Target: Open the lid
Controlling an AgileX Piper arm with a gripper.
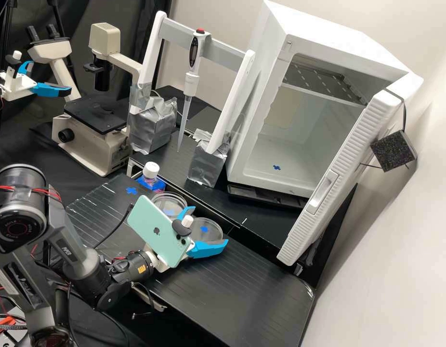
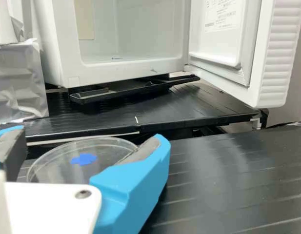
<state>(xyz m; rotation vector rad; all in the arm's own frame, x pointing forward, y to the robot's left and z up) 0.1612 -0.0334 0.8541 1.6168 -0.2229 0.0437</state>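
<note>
A pale wall (image 1: 396, 270) and black curtain (image 1: 136, 24) surround the black bench (image 1: 256, 289).

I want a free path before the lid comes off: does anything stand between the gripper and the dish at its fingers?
Nothing visible does: the gripper is open, one finger to either side of the clear dish. The second dish sits beside it, not in between.

A laboratory, shown by a microscope (image 1: 101, 114), an upright pipette (image 1: 190, 79) and clear petri dishes (image 1: 207, 230).
</note>
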